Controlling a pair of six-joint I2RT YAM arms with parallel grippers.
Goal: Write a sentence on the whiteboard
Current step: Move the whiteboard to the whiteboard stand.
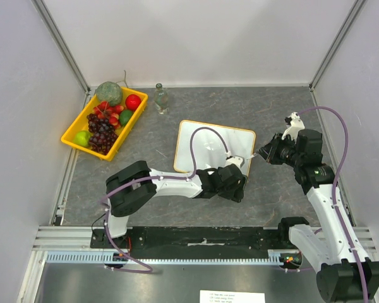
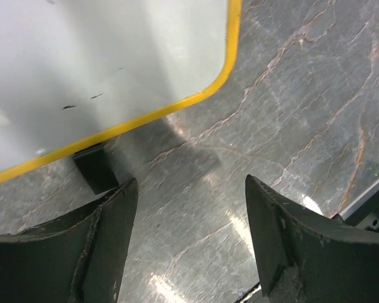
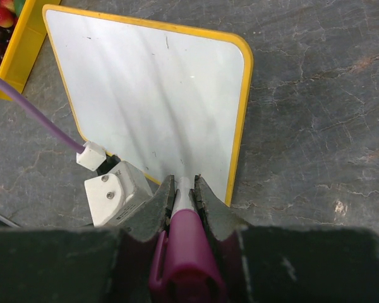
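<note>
right wrist: right gripper (image 3: 184, 183) pinching magenta marker (image 3: 186, 249) | left wrist: left gripper (image 2: 189, 189) spread near black clip foot (image 2: 95, 167) of whiteboard (image 2: 82, 63) | top: yellow tray (image 1: 82, 149) holds grapes (image 1: 102, 136)

The left hand (image 2: 189, 183) gapes over the grey counter (image 2: 290, 113); the whiteboard (image 2: 101, 63) lies at ten o'clock, its black clip foot (image 2: 96, 167) at eight.

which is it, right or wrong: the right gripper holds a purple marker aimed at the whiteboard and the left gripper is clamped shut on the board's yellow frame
Wrong about the left gripper: the left wrist view shows its jaws open above the table, beside the whiteboard, clamping nothing. The right gripper does hold the purple marker aimed at the whiteboard.
</note>
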